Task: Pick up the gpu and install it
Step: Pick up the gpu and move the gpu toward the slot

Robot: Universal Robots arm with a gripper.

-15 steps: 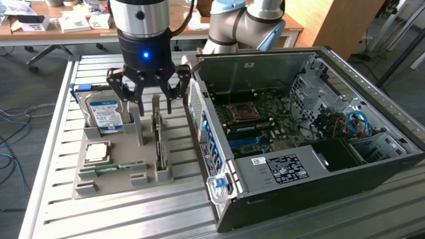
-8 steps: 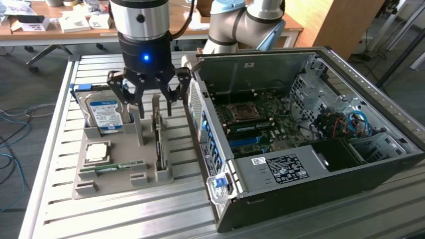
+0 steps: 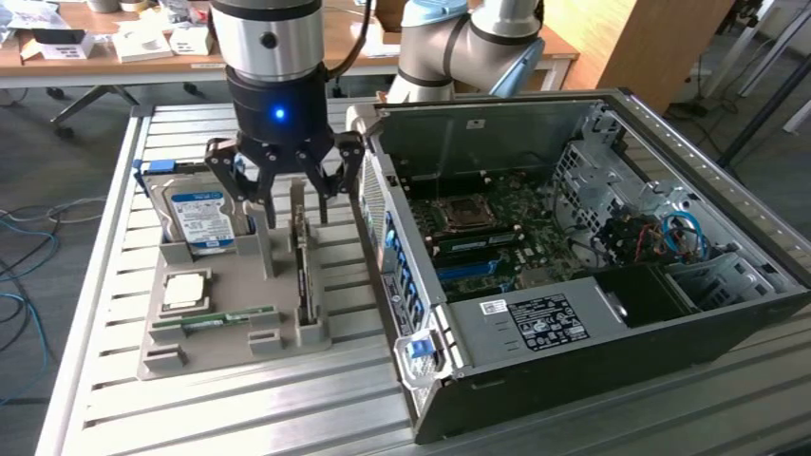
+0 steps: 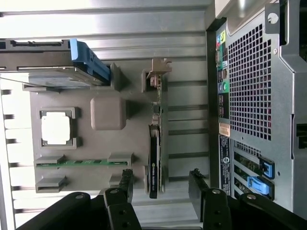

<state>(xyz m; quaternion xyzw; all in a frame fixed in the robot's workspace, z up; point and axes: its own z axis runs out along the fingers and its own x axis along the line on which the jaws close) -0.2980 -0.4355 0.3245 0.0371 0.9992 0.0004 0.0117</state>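
The gpu (image 3: 302, 266) stands on its long edge in a slot of the grey holder tray (image 3: 216, 353), thin and dark from above. Its silver bracket points toward the far end of the tray. My gripper (image 3: 289, 198) hangs right above the card, open, with one finger on each side of the card and apart from it. In the wrist view the gpu (image 4: 154, 148) runs straight out from between my black fingertips (image 4: 125, 183), and the gripper (image 4: 160, 184) holds nothing.
The tray also holds a hard drive (image 3: 200, 214) with a blue label, a square processor (image 3: 186, 290) and a green memory stick (image 3: 216, 316). The opened computer case (image 3: 571, 256) lies close on the exterior view's right, on the slatted metal table (image 3: 190, 418).
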